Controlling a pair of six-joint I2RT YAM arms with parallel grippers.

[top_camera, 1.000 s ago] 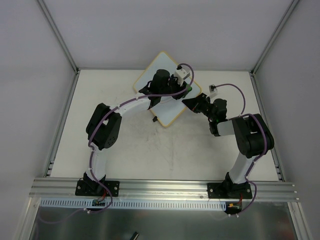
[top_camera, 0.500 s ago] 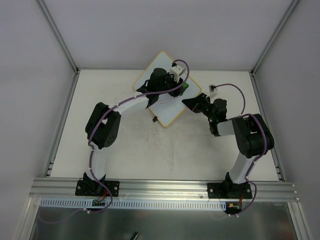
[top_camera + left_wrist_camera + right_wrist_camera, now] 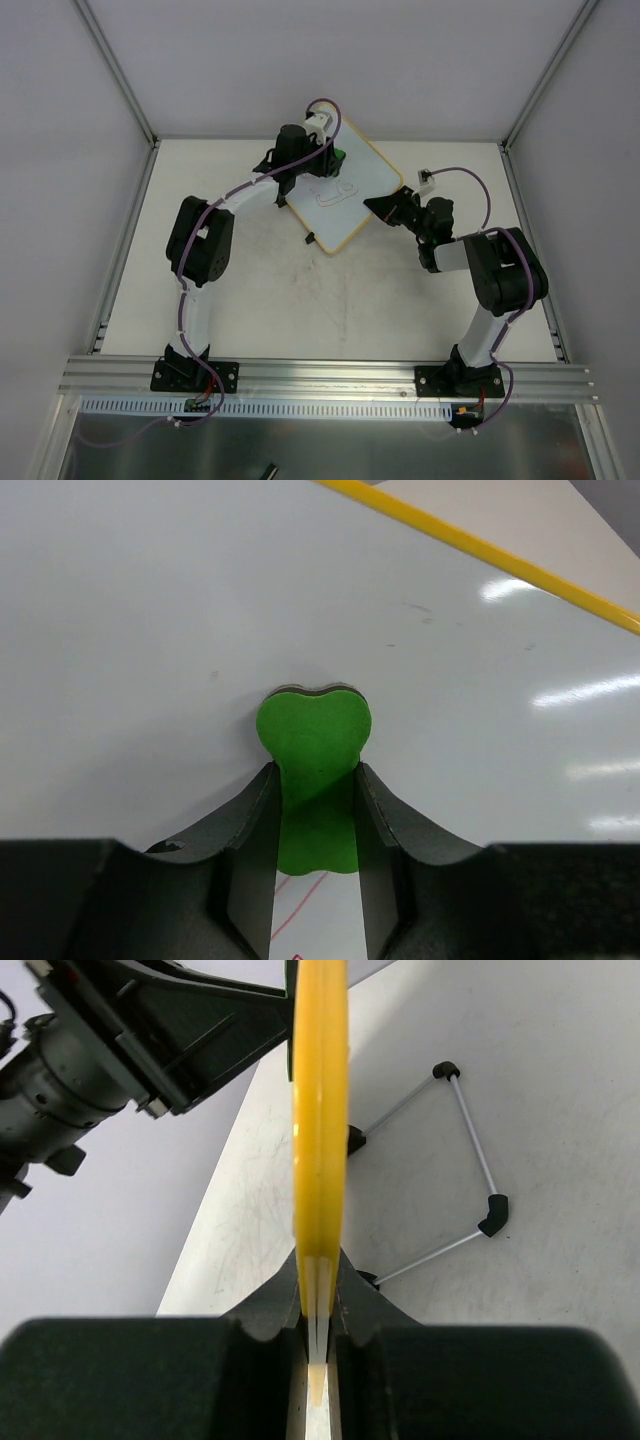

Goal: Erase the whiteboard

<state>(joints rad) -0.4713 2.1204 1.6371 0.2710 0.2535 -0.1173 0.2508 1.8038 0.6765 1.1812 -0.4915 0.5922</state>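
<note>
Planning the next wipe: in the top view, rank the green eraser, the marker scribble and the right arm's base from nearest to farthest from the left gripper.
1. green eraser, held in the left gripper.
2. marker scribble, middle of the whiteboard.
3. right arm's base, near edge, right side.

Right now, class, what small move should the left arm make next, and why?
Probably sweep the left hand toward the marker scribble mid-board. Its green eraser block rests on clean surface near the far corner of the square white, yellow-framed whiteboard, the scribble is unerased, and the right hand clamps the board's edge.
</note>
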